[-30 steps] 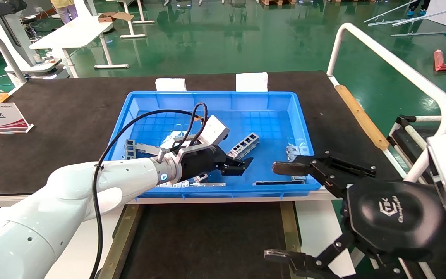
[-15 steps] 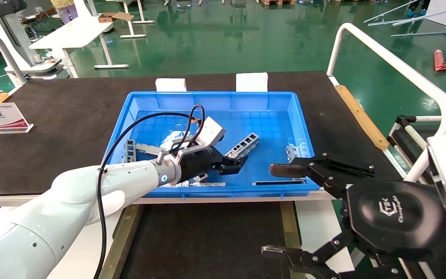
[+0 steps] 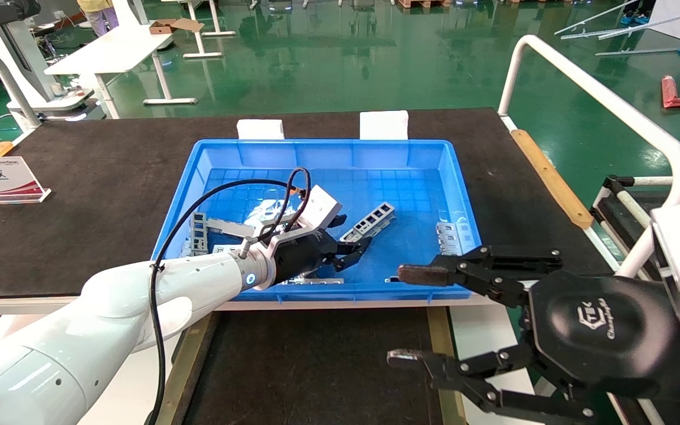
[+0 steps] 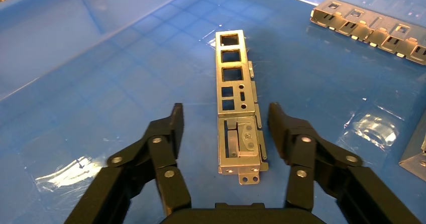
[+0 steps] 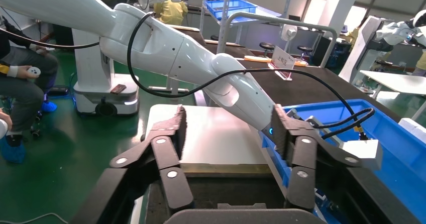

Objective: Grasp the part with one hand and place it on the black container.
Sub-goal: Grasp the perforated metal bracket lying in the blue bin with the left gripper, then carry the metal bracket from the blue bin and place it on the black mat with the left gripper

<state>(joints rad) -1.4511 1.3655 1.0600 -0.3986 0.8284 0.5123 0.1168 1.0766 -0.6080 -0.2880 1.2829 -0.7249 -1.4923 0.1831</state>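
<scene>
Left gripper [image 4: 225, 128] gapes open astride the part [image 4: 238, 101]. Silver and slim, it shows rectangular windows. Right gripper [image 3: 402, 316] hangs open.

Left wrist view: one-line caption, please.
Open left pincer straddles the part lying flat on the blue crate floor.

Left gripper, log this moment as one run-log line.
left gripper: open, straddling part in blue crate | not grasped | right gripper: open, parked near crate | black container: no part
</scene>
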